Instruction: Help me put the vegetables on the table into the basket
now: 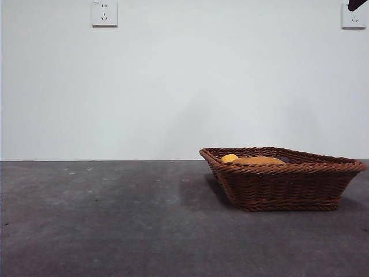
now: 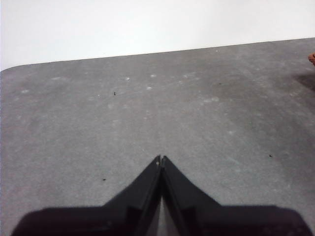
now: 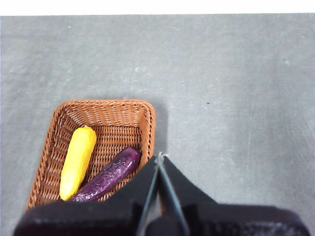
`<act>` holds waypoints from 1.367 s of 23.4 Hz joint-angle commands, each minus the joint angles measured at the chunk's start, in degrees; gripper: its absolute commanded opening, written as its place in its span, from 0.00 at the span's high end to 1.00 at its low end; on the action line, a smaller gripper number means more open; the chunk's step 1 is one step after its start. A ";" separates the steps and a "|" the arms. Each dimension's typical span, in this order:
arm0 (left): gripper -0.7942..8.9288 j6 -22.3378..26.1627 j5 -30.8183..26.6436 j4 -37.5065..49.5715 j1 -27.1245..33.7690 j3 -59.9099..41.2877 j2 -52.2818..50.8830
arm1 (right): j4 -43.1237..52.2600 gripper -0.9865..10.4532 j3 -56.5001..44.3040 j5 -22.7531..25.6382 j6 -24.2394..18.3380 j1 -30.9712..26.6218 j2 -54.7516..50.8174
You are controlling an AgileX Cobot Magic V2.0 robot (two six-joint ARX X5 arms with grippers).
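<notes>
The brown wicker basket (image 1: 288, 187) stands on the dark grey table (image 1: 115, 219) at the right. In the front view a small yellow lump (image 1: 229, 157) and an orange-brown oval (image 1: 258, 161) show over its rim. The right wrist view shows the basket (image 3: 147, 123) from above with a long yellow vegetable (image 3: 78, 161) and a dark purple one (image 3: 108, 174) side by side inside; the orange-brown one does not show there. My right gripper (image 3: 159, 156) is shut and empty, high above the basket's side. My left gripper (image 2: 161, 158) is shut and empty over bare table.
Two wall sockets (image 1: 104, 12) are on the white wall behind. A black arm tip (image 1: 356, 4) shows at the top right corner. The basket's edge (image 2: 312, 59) just shows in the left wrist view.
</notes>
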 commanded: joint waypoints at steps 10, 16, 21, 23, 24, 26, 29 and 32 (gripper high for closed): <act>0.92 -0.72 0.02 0.26 0.13 -0.57 0.59 | 0.35 0.91 -0.33 0.24 -0.33 0.00 0.31; 0.92 -0.72 0.02 0.26 0.13 -0.57 0.85 | 0.33 0.91 -0.33 3.50 -0.33 -0.13 0.00; 0.92 -0.72 0.02 0.24 0.13 -0.57 0.94 | 2.60 0.91 -3.63 4.70 -0.33 0.07 -5.70; 0.92 -0.72 0.02 0.24 0.13 -0.57 0.96 | 10.60 0.91 -11.65 4.70 -0.35 0.07 -13.25; 0.92 -0.72 0.02 0.24 0.13 -0.57 0.94 | 16.74 0.91 -17.44 4.70 -0.35 0.07 -17.99; 0.92 -0.72 0.02 0.24 0.13 -0.57 0.96 | 30.73 0.91 -30.86 4.85 -0.35 -0.11 -28.63; 0.92 -0.72 0.02 0.24 0.13 -0.57 0.96 | 45.51 0.91 -51.21 8.90 -0.42 -0.57 -45.33; 0.92 -0.72 0.02 0.22 0.13 -0.57 0.96 | 50.07 0.91 -64.24 10.51 -0.52 -1.14 -56.41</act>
